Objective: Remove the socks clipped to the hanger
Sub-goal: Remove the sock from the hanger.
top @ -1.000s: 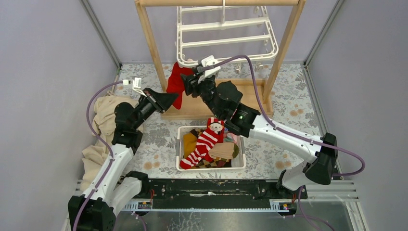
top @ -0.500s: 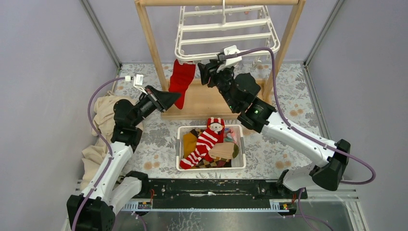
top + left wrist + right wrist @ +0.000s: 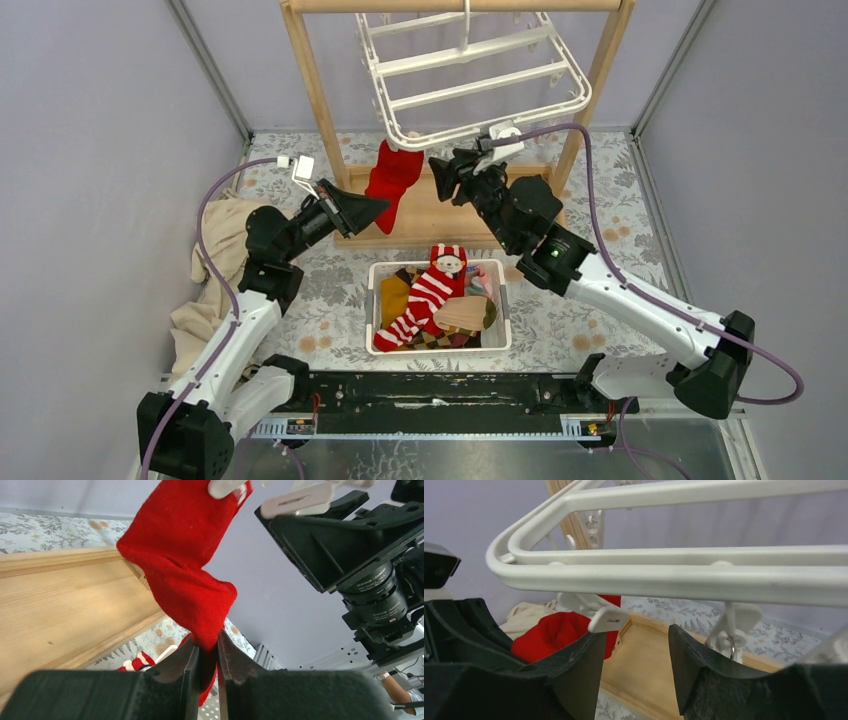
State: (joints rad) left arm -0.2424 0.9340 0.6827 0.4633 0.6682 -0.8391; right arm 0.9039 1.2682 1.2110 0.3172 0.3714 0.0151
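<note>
A plain red sock hangs from a clip at the near left corner of the white hanger, which is turned, that corner swung to the front and right. My left gripper is shut on the sock's lower end, seen pinched between its fingers in the left wrist view. The red sock is still held at the top by a white clip. My right gripper is open and empty just right of the sock, under the hanger's frame, its left finger next to the sock's clip.
A white perforated basket in front of the wooden rack holds a red-white striped sock, a tan sock and others. A beige cloth lies at the left. The rack's base board is below both grippers.
The hanger has turned, its near left corner moving to the front and right. My right gripper has moved right, off the sock's clip. My left gripper has moved right with the red sock's lower end.
</note>
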